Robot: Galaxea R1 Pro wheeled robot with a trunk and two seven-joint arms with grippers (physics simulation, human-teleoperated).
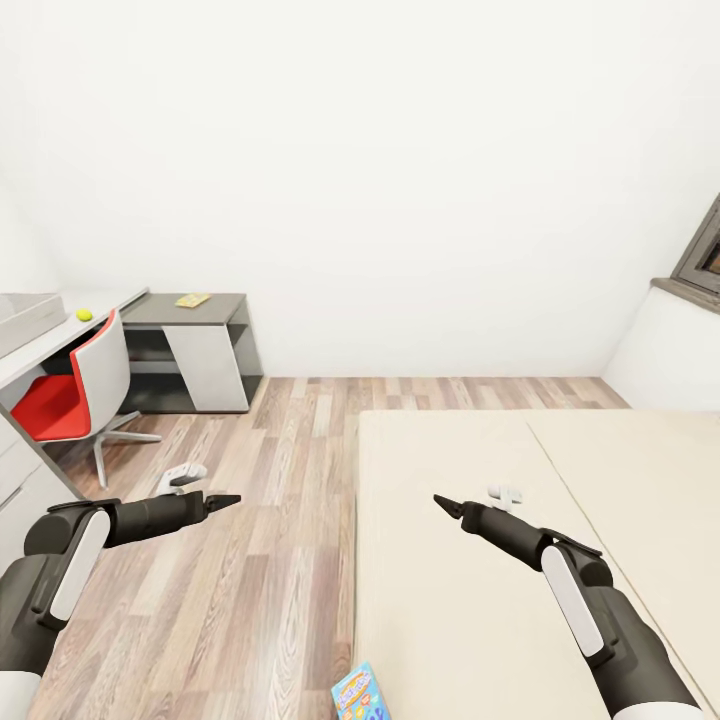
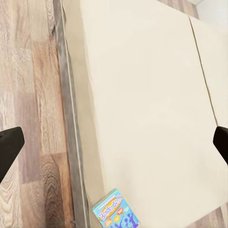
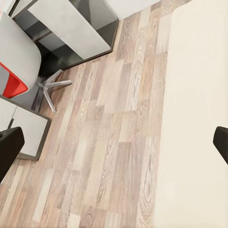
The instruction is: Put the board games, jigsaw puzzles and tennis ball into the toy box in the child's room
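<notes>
While both arms reach forward at about the same height, the left gripper hangs over the wood floor and the right gripper over the bed, each with its fingers spread wide and nothing between them. Nearest, the light-blue board game (lettering reads "Balderdash") lies on the bed's near edge, between and behind the grippers. Far left, the tennis ball sits on the table beside the toy box.

A wide strip of bare wood floor is left open beside the bed. Left of that strip, passage is blocked by a red-seated chair, the table and a dark-grey desk.
</notes>
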